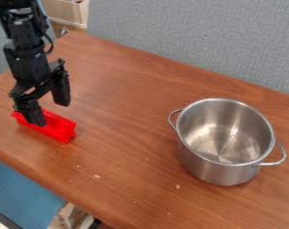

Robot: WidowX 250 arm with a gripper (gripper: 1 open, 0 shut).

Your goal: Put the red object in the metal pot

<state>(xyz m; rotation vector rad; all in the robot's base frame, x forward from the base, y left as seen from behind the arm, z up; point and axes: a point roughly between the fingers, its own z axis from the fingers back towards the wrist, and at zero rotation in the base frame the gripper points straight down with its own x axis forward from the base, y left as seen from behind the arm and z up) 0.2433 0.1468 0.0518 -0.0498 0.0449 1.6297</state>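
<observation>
Likely lab: robot arm (25,45) over wooden table (123,143) (plain grey wall (194,40) behind).

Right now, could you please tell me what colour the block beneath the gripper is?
Bright red, clearest in the camera view.

The brown wooden table (134,116) runs across the view, with small pale specks on its surface. Behind it stands a plain grey wall (194,36). A blue surface (21,192) shows at lower left, a pale box (68,11) at upper left.
</observation>
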